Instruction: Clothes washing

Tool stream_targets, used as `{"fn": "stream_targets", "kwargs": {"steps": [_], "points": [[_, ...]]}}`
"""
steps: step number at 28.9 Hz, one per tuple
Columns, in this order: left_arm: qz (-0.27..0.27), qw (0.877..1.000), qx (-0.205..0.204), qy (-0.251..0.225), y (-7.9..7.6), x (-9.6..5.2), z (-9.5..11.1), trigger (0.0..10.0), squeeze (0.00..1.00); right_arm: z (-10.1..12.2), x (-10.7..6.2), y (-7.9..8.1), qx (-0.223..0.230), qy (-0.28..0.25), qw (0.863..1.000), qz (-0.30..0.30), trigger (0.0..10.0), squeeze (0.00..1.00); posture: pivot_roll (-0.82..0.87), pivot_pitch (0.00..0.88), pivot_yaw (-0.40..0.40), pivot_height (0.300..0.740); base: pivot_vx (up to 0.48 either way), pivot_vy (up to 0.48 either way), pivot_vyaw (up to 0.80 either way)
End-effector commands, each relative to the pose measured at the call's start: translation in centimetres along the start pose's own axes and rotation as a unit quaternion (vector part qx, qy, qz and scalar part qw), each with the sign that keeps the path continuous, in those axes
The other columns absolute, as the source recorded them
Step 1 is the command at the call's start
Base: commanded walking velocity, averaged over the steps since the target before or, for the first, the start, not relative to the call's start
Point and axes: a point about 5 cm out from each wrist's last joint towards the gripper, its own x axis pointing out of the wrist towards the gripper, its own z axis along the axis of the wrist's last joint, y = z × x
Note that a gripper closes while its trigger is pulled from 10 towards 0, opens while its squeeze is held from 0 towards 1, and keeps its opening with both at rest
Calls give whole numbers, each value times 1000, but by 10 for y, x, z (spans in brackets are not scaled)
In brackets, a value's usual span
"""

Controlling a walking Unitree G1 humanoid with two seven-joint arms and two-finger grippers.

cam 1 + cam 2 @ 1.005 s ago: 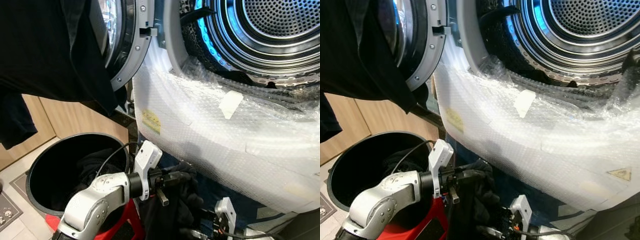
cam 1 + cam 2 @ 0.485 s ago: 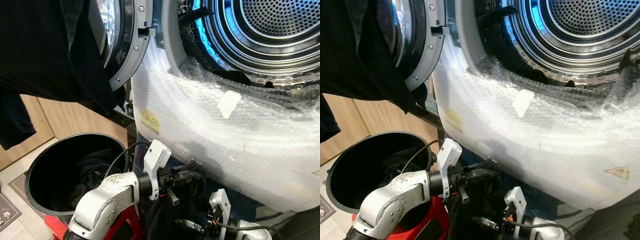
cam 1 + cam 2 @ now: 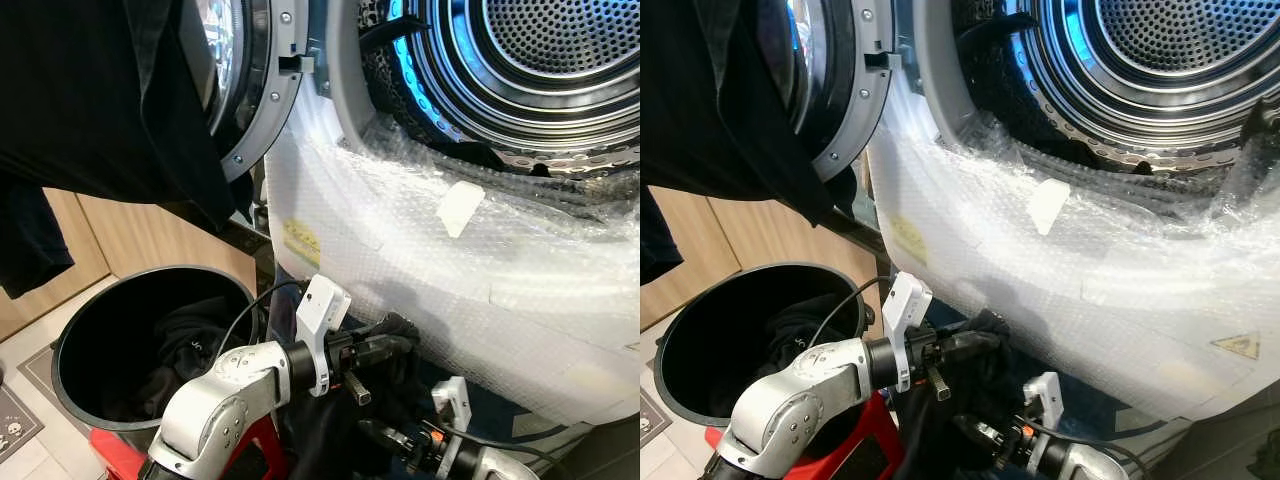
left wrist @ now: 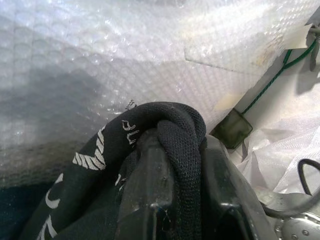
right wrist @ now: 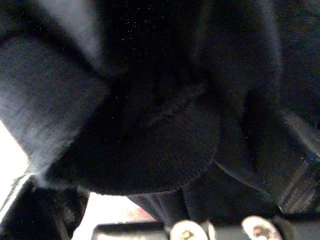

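Garment (image 3: pixel 400 335), black with white lettering, bunched low at 6 o'clock under bubble-wrapped washer front (image 3: pixel 480 270). Left gripper (image 3: pixel 385 345) fingers pinched on garment's thick hem. Right gripper (image 3: pixel 385 437) at 5 o'clock below, buried in same dark cloth; finger state cannot tell. Black bin (image 3: pixel 75 340) at 8 o'clock holds dark clothes. Open drum (image 3: pixel 560 60) at 1 o'clock, door (image 3: pixel 255 90) at 11, black cloth (image 3: pixel 100 110) draped over it.

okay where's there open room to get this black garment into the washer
The drum mouth is open above the bubble-wrapped front. Below, it is crowded: the left gripper holds the black garment against the wrap, right gripper beneath, the bin alongside.
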Motion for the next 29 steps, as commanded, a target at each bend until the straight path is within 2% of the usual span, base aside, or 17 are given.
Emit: {"fn": "stream_targets", "kwargs": {"steps": [1,6,12,14,18,23,24,25,26,27,28,29], "points": [[-16,1000,18,-8,-7,5,8,0,0,3,-3,3,-15,11,1000,21,10000,1000,263,13,-54,740,0,0,0],[-2,1000,19,-1,-5,11,6,0,0,4,-6,7,-26,36,998,54,10000,1000,261,20,-59,740,0,0,0],[24,1000,15,13,-3,16,2,0,0,4,-4,7,-28,43,997,54,10000,1000,265,21,-61,740,0,0,0],[40,999,8,16,-3,18,-1,0,0,8,-4,5,-30,38,998,48,10000,1000,268,23,-62,740,0,0,0],[129,991,-18,38,12,21,-11,0,0,11,-4,0,-31,34,998,31,10000,1000,269,22,-67,740,0,0,0],[141,988,-40,44,14,25,-15,0,0,7,0,2,-33,46,998,31,10000,1000,264,22,-69,740,0,0,0],[137,989,-44,43,12,27,-15,0,0,4,1,0,-35,54,998,20,10000,922,266,22,-71,740,0,0,0],[137,989,-44,43,12,27,-15,0,0,4,1,0,-35,54,998,20,10000,922,266,22,-71,740,0,0,0],[136,989,-45,43,10,29,-15,0,0,2,2,-1,-36,59,998,11,10000,773,266,22,-71,740,0,0,0],[134,989,-47,43,9,29,-15,0,0,0,3,-1,-35,63,997,8,10000,333,268,22,-71,740,0,0,0],[130,989,-52,41,7,31,-14,0,0,-2,4,-1,-36,71,997,3,10000,0,269,22,-72,740,0,0,0],[125,990,-55,39,5,33,-14,0,0,-4,5,-4,-34,74,997,-12,10000,0,272,22,-74,740,0,0,0]]}}
